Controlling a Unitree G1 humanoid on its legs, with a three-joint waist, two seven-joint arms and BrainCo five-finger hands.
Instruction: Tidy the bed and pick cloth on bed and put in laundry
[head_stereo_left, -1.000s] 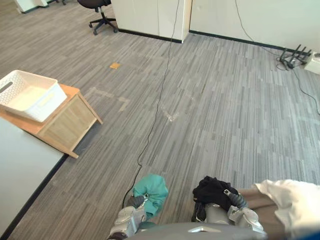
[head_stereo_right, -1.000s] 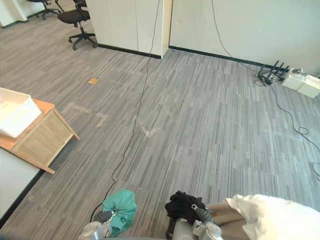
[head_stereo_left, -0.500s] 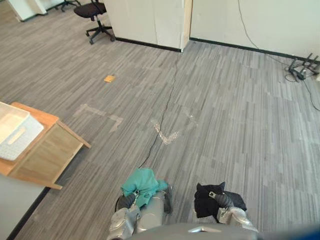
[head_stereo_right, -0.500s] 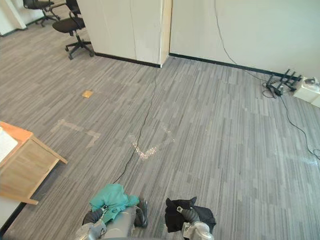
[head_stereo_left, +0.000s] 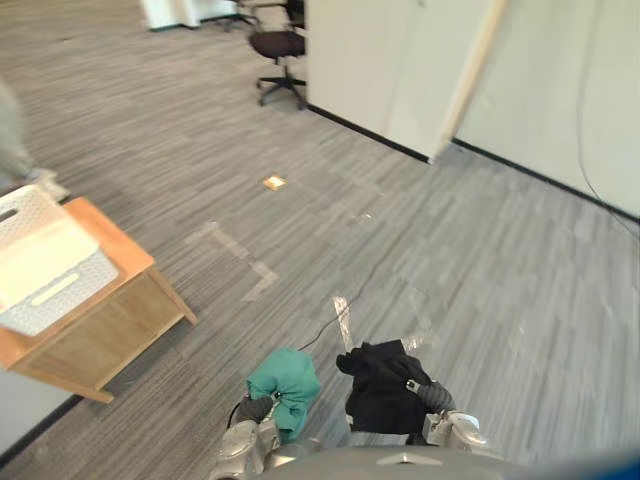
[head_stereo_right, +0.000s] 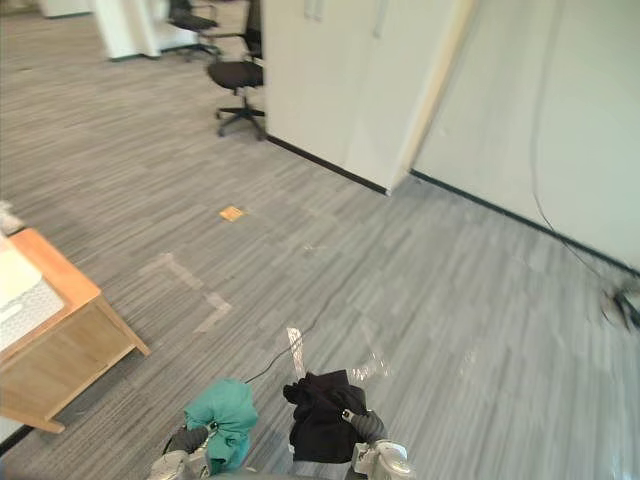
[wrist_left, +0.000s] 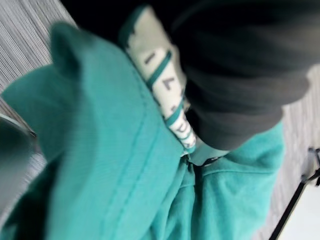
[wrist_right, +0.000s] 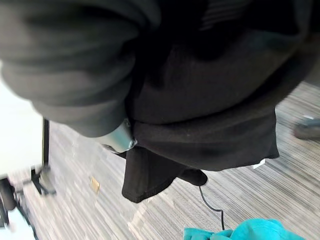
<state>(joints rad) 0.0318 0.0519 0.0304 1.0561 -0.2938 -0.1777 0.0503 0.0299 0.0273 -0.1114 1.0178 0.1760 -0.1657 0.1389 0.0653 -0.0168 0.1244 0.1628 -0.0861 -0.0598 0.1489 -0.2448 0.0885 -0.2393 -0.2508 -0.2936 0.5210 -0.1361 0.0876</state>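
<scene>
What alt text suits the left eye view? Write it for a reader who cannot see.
The robot's left hand grips a bunched teal cloth and its right hand a black cloth, both held above grey striped floor. To the left a white basket sits on a low wooden table; an office chair stands far back.

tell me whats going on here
The robot holds a teal cloth in its left robot hand and a black cloth in its right robot hand, both bunched above the floor. A white basket sits on a wooden table to its left; neither cloth is in it yet.
</scene>
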